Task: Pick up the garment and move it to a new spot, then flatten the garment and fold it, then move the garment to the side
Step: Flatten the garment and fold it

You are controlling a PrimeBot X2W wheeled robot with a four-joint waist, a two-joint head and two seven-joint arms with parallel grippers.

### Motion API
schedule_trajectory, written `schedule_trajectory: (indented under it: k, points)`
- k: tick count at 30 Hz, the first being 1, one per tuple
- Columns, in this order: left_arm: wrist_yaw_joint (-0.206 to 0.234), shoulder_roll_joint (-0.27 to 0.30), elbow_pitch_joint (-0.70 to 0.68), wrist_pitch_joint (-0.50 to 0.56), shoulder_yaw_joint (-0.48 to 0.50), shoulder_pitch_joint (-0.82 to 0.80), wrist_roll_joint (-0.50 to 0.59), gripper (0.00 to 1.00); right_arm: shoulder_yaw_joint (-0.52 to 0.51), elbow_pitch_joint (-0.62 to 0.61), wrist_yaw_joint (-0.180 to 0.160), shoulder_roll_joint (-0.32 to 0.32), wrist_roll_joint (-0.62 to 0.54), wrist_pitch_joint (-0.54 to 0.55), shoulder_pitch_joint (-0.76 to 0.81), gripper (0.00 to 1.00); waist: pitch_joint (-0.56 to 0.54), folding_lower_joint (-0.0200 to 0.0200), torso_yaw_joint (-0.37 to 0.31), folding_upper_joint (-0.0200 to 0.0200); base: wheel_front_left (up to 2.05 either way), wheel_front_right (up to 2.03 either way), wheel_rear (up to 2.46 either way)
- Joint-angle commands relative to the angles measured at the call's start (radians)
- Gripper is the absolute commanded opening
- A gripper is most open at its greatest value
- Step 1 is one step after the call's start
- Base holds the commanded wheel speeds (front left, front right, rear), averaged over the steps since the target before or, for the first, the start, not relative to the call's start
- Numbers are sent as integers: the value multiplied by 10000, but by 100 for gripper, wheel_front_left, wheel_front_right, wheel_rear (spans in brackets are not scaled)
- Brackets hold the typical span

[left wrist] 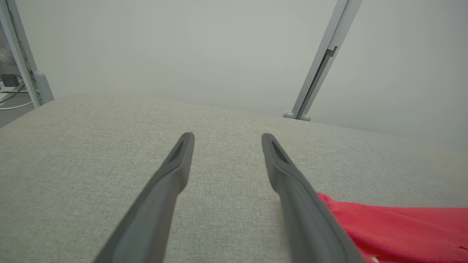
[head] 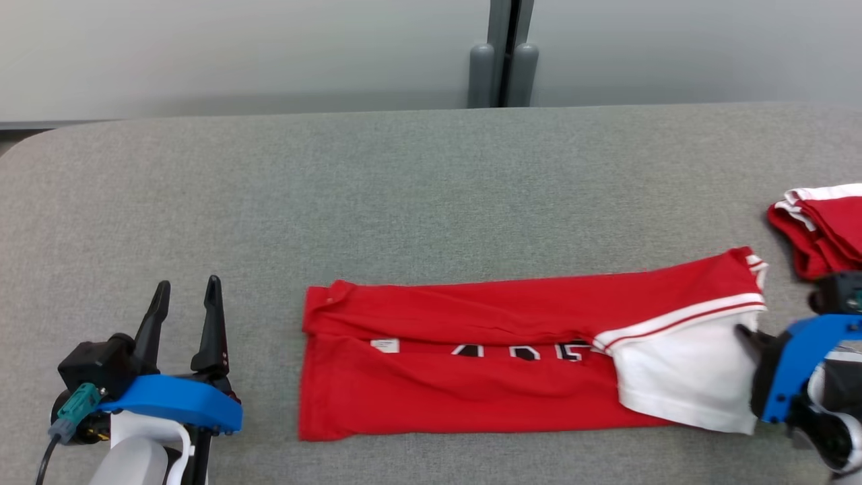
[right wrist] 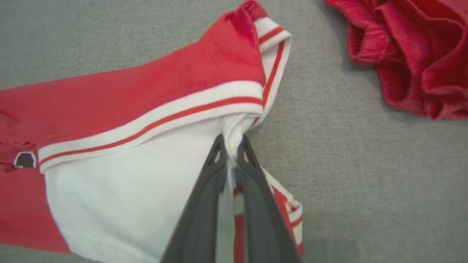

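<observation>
Grey table (head: 404, 188), garment (head: 471, 397) lengthwise left-to-right

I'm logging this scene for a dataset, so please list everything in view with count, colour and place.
table: one, grey, fabric-covered.
garment: one, red with a white part, a long folded strip mid-table.
second garment: one, red with white trim, bunched at the table's right edge.
post: one, grey, behind the far edge.
left gripper: one, dark fingers, open, left of the garment.
right gripper: one, dark fingers, shut on the garment's white part.
</observation>
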Motion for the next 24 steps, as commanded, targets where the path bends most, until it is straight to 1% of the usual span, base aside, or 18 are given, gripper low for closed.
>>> schedule_trajectory:
  k: [1, 7, 8, 11, 12, 13, 16, 20, 21, 24]
  points:
    - [13, -25, -27, -43, 27, 104, 28, 100, -156, -211, 2, -138, -91, 26, 183, 0, -60, 0, -54, -1, 0, 0, 0]
    - [152, 33, -263, -43, 143, 376, -7, 100, -1137, -1874, 2, -292, -735, 390, 895, 0, -147, 0, -266, -1, 0, 0, 0]
    - [192, 51, -380, -41, 154, 447, -40, 100, -1440, -2525, 4, -331, -1052, 646, 1062, 0, -126, 0, -314, -1, 0, 0, 0]
    - [222, 31, -455, -19, 136, 446, -72, 100, -1488, -2879, 4, -241, -1148, 842, 1120, 0, -124, 0, -317, -1, 0, 0, 0]
    - [253, 22, -512, 16, 103, 421, -50, 100, -1325, -3213, 4, -149, -1145, 984, 1159, 0, -130, 0, -314, -1, 0, 0, 0]
    - [253, 22, -512, 16, 103, 421, -50, 100, -1325, -3213, 4, -149, -1145, 984, 1159, 0, -130, 0, -314, -1, 0, 0, 0]
    - [257, 70, -592, 60, 63, 435, -20, 100, -819, -3653, 4, 2, -1241, 1221, 1179, 0, -188, 0, -328, -1, 0, 0, 0]
    - [324, 151, -701, 171, -4, 504, 15, 100, 442, -3986, 4, 244, -1009, 1484, 1021, 0, -342, 0, -306, -1, 0, 0, 0]
    - [355, 183, -773, 194, -26, 525, 23, 100, 1275, -4087, 4, 353, -889, 1532, 850, 0, -420, 0, -288, -1, 0, 0, 0]
    - [383, 227, -876, 253, -56, 611, 0, 100, 2648, -3903, 4, 558, -699, 1531, 619, 0, -504, 0, -252, -1, 0, 0, 0]
